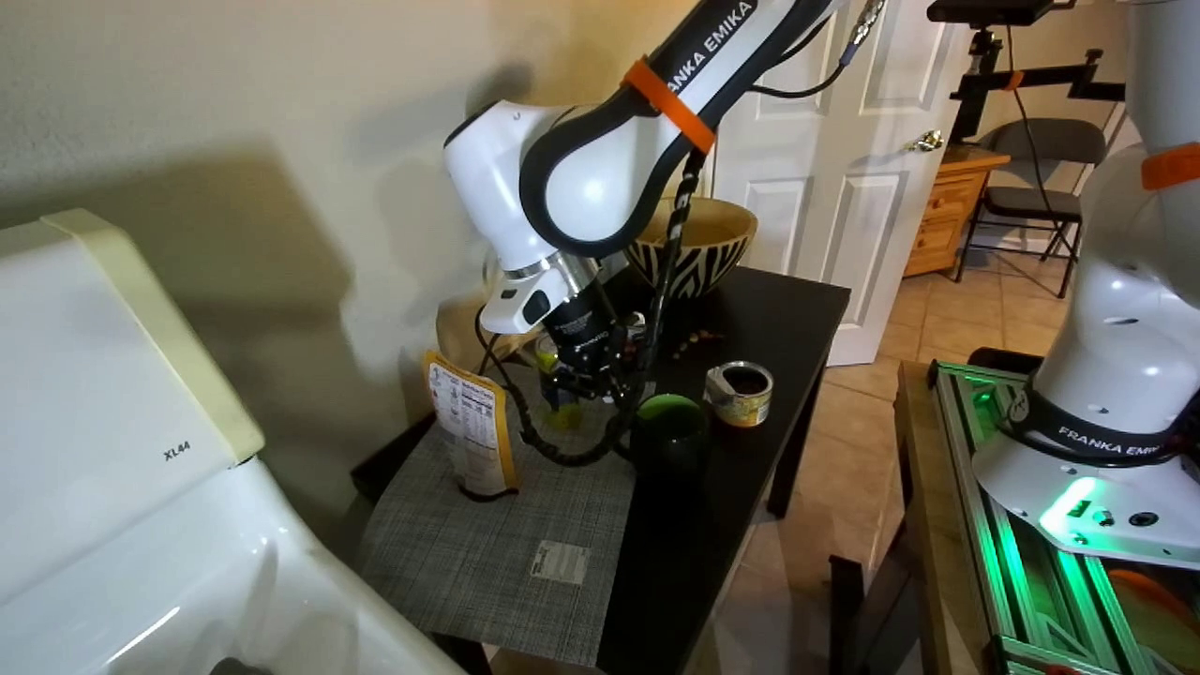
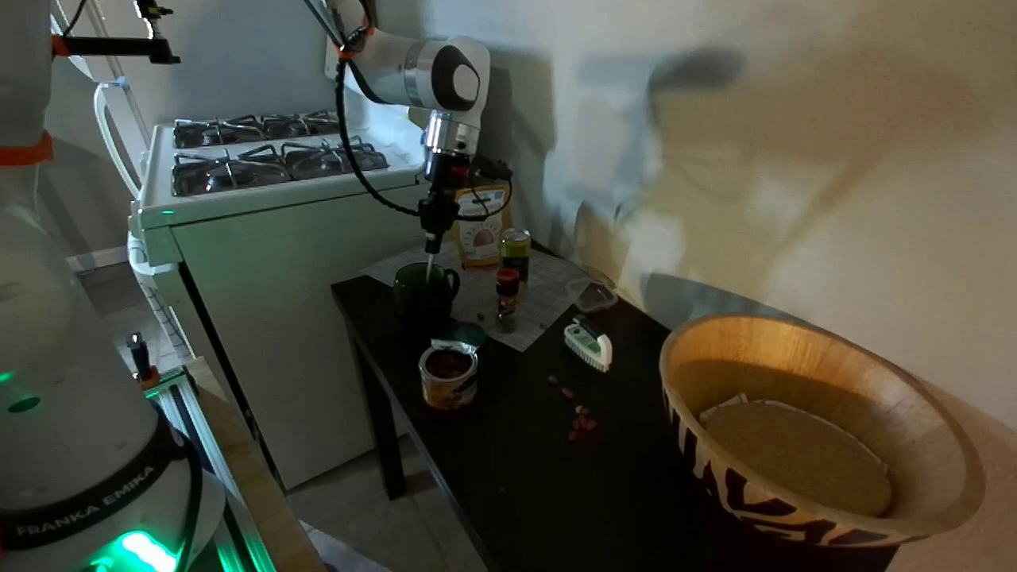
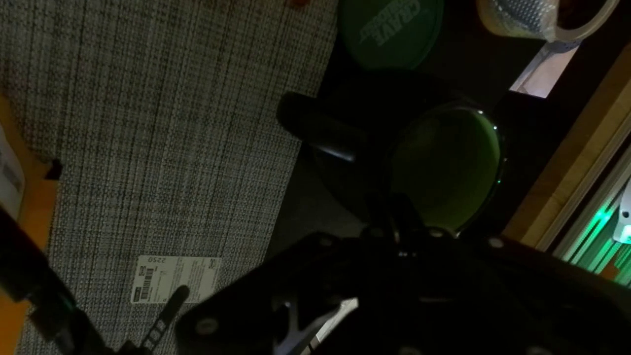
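At the mug (image 2: 417, 298): pincer (image 2: 431, 248) clenched
Mug: glossy, round, green-lined
Placemat (image 3: 172, 148): coarse grey weave
Bowl (image 2: 802, 367): zebra-striped wood

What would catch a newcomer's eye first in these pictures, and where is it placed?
Probably the big white arm, bent over the dark table with its shut pincer close to a dark green mug. Next, the robot's base glows green beside the table. A large striped bowl stands at the table's end.
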`<state>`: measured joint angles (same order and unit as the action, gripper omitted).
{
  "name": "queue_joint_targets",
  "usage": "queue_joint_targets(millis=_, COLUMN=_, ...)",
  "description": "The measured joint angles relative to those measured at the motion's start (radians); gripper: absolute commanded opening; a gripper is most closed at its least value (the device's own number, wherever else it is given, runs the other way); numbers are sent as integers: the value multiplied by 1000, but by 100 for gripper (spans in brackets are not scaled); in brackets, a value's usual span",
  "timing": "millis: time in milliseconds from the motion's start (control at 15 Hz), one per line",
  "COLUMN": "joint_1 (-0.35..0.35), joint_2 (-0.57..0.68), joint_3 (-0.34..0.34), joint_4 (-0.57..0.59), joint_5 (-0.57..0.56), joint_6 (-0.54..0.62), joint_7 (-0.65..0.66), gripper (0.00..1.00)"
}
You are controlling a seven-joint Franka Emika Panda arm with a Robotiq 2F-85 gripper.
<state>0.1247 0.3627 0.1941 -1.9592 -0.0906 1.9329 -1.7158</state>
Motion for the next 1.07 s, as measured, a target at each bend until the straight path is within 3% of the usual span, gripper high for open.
queue_joint_targets(millis=600, joint_1=0, joint_2=-22, joint_3=10, joint_4=12, joint_5=0, joint_6=-64, joint_7=-20, gripper=2)
queue_joint_targets(millis=1067, joint_1=0, joint_2=-176, joint_3=10, joint_4=-12, joint_5=0, joint_6=-66, joint_7=-21, gripper=3)
